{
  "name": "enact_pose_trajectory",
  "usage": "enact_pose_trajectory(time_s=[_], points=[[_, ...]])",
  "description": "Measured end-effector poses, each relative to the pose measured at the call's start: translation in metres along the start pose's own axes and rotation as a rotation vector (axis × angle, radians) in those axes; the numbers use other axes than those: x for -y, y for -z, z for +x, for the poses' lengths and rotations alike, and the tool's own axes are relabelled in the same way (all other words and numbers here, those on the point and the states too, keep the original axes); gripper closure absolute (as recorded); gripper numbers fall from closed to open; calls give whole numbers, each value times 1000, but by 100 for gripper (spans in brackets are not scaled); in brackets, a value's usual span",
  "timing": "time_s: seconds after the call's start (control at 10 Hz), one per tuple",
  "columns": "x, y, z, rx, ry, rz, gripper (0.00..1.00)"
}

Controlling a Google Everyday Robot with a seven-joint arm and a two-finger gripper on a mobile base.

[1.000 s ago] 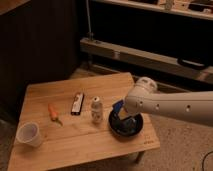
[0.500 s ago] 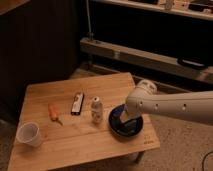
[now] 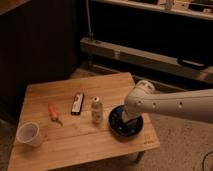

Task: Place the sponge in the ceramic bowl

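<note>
Gripper [image 3: 128, 119] is down inside the ceramic bowl [image 3: 116, 132], at the end of the white arm [image 3: 170, 104] reaching in from the right. Grip state: can't tell, the wrist blocks it. Sponge [image 3: 119, 118] shows as a deep-blue patch inside the bowl, just left of the gripper. Can't tell if it rests on the bowl floor or hangs above it. Bowl sits near the right front corner of the wooden table [image 3: 75, 150]. Small white bottle [image 3: 96, 109] stands upright just left of the bowl. Dark flat rectangular device [image 3: 77, 103] lies further left, and the orange carrot-shaped item [image 3: 52, 112] lies beyond that. Translucent plastic cup [image 3: 28, 134] is upright at the front left corner, well apart from the bowl.
</note>
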Motion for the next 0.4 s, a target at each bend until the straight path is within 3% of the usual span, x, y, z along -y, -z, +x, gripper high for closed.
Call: enact_pose_trajectory(time_s=[0.4], points=[[-1,0,-1,6,-4,-11,20]])
